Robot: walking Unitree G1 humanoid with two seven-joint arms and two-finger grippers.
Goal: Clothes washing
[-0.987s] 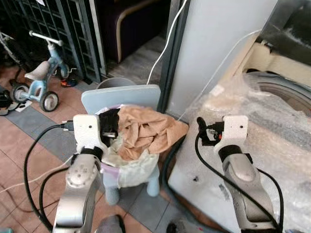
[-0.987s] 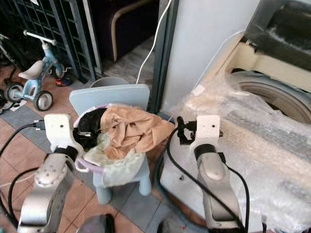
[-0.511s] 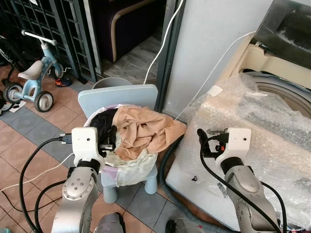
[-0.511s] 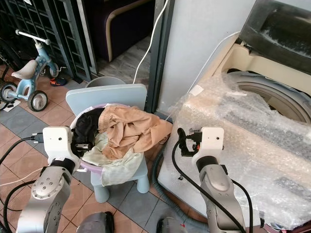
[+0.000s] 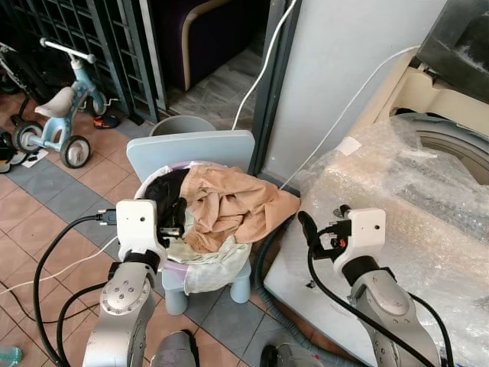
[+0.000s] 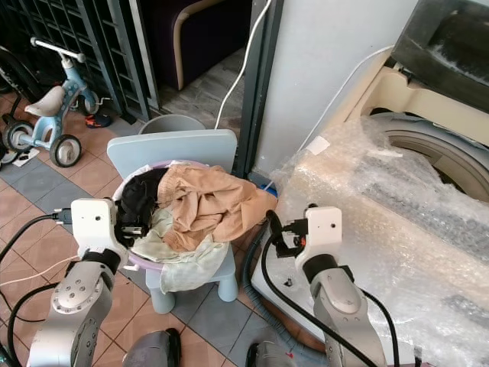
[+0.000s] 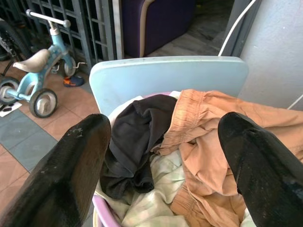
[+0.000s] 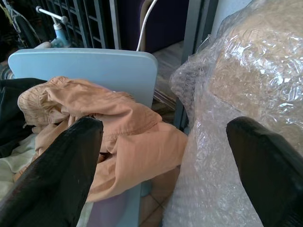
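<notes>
**Two open grippers by a tub full of clothes**

The left gripper (image 7: 161, 156) has its two black fingers (image 7: 71, 175) spread wide apart. It holds nothing. It hangs just in front of the purple tub (image 5: 174, 269), right by the dark cloth.

The right gripper (image 8: 165, 165) is spread wide too, and it holds nothing. One finger points at the tan clothes. The other points at the bubble wrap (image 8: 236, 75).

No words can be read on anything here.

The tub sits on a small light blue chair (image 5: 191, 147). It is piled high with clothes. A tan garment (image 5: 229, 202) lies on top and hangs over the edge toward the washer. A black garment (image 5: 164, 191) is on the left side of the pile. A pale one (image 5: 200, 264) hangs down over the front.

The washing machine (image 5: 397, 191) stands on the right, covered in bubble wrap. A gray hose (image 5: 263, 260) runs down between it and the chair.

Farther back, a white cable (image 5: 263, 65) runs up the wall. A small blue tricycle (image 5: 57, 115) stands by a dark grate (image 5: 99, 38).
</notes>
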